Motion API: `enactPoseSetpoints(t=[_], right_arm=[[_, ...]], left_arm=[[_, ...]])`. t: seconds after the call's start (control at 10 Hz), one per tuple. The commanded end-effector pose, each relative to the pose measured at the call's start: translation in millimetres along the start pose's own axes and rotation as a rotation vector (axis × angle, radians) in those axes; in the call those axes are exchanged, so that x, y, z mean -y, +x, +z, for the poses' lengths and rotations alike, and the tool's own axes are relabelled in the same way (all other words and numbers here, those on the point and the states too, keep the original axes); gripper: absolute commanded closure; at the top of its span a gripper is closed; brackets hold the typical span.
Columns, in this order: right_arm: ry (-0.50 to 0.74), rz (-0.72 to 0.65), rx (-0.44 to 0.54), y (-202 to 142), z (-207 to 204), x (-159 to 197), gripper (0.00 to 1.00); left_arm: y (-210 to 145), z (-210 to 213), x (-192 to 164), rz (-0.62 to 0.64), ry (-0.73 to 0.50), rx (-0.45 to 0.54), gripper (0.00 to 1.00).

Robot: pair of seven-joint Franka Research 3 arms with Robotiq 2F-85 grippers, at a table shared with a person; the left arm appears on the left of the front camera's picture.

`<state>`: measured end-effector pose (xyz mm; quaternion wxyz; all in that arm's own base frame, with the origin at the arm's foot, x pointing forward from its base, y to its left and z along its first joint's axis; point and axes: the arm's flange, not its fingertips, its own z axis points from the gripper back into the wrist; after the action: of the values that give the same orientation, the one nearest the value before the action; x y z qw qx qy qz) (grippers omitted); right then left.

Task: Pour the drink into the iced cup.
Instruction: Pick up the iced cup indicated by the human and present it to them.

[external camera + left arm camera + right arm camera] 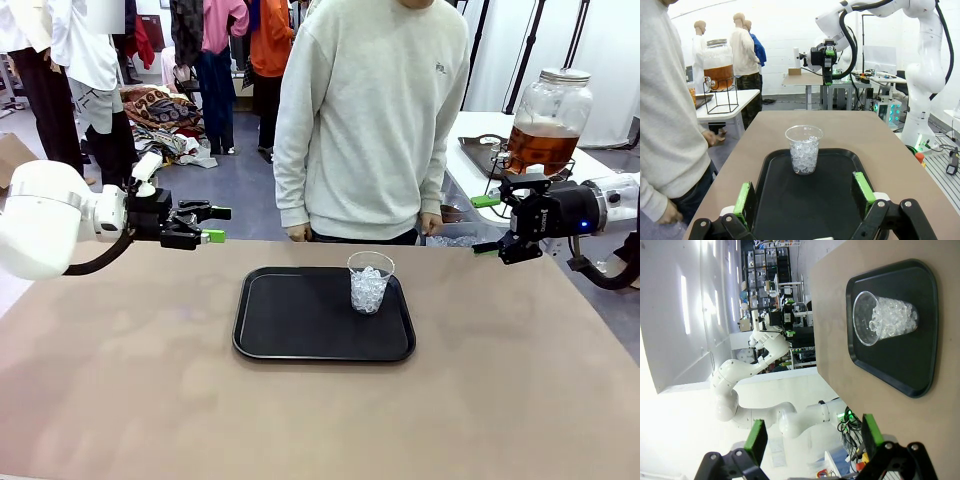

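Left gripper (218, 224), right gripper (484, 225) spread wide, empty. Cup (371, 264) on tray (295, 320): ice (367, 292) only. Drink (540, 148) in jar (556, 100). Pouring not begun.

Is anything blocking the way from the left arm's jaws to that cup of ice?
Nothing visible. The cup of ice stands on the black tray, with only bare table and tray between it and the open left jaws.

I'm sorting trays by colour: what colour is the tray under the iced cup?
The tray is plain black, with no pattern; the front view shows it best.
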<state>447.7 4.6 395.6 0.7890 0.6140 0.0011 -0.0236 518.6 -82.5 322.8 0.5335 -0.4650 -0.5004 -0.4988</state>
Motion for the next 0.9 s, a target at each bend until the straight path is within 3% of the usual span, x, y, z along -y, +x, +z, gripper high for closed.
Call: enactPoseSetpoints(t=[0.0, 0.8], right_arm=[[0.000, 0.000, 0.005, 0.0, -0.6, -1.2, 0.00], [0.000, 0.000, 0.005, 0.0, -0.6, -1.2, 0.00]], left_arm=[[0.2, 0.6, 1.8, 0.001, 0.010, 0.009, 0.00], [0.2, 0.6, 1.8, 0.001, 0.010, 0.009, 0.00]])
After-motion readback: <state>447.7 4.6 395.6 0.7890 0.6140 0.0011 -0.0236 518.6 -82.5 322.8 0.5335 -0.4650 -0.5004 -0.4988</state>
